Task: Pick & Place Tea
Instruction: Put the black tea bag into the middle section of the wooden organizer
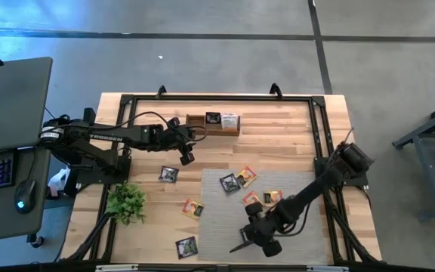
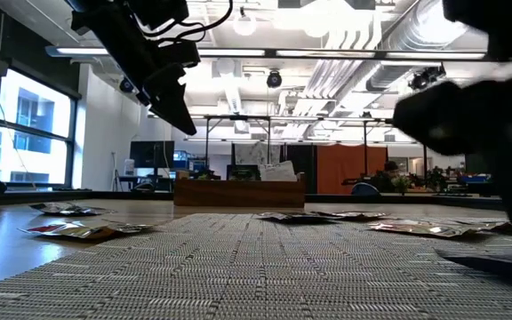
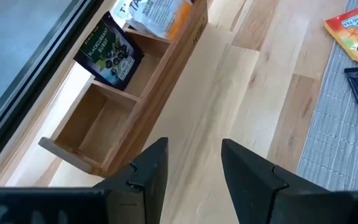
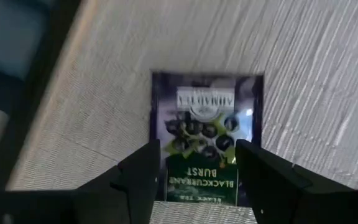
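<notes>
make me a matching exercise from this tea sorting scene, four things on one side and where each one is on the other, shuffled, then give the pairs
Things:
1. green plant
2. wooden organizer box
3. right gripper
4. left gripper

Places:
A. open over a dark sachet lying on the grey mat
B. at the table's far edge, sachets standing in it
C. open above bare wood beside the box
D. near the table's left edge, off the mat

Pairs: 1-D, 2-B, 3-A, 4-C
</notes>
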